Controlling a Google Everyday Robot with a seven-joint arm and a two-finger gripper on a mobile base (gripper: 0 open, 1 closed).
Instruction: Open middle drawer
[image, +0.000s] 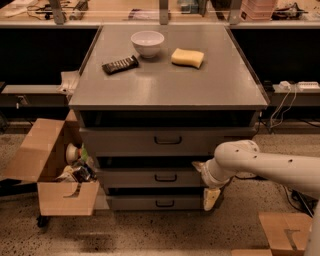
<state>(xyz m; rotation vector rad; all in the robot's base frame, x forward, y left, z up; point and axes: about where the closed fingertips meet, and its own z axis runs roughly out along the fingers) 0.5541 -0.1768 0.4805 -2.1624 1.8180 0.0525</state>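
Note:
The middle drawer (150, 178) is the mid-height grey front of three in the metal cabinet, with a small dark loop handle (165, 177) at its centre. Its front sits set back from the top drawer (125, 142) above it. My gripper (204, 182) hangs on a white arm (260, 162) coming in from the right, at the right end of the middle drawer's front. It is right of the handle and not on it. One pale finger (210, 199) points down over the bottom drawer (135, 202), the other (197, 165) sits near the middle drawer's top edge. The gripper is open and empty.
On the cabinet top (165, 85) lie a white bowl (147, 43), a yellow sponge (187, 57) and a dark wrapped bar. An open cardboard box (55, 172) of clutter stands at the left. Another box (287, 232) is at the lower right. Cables (285, 107) hang at the right.

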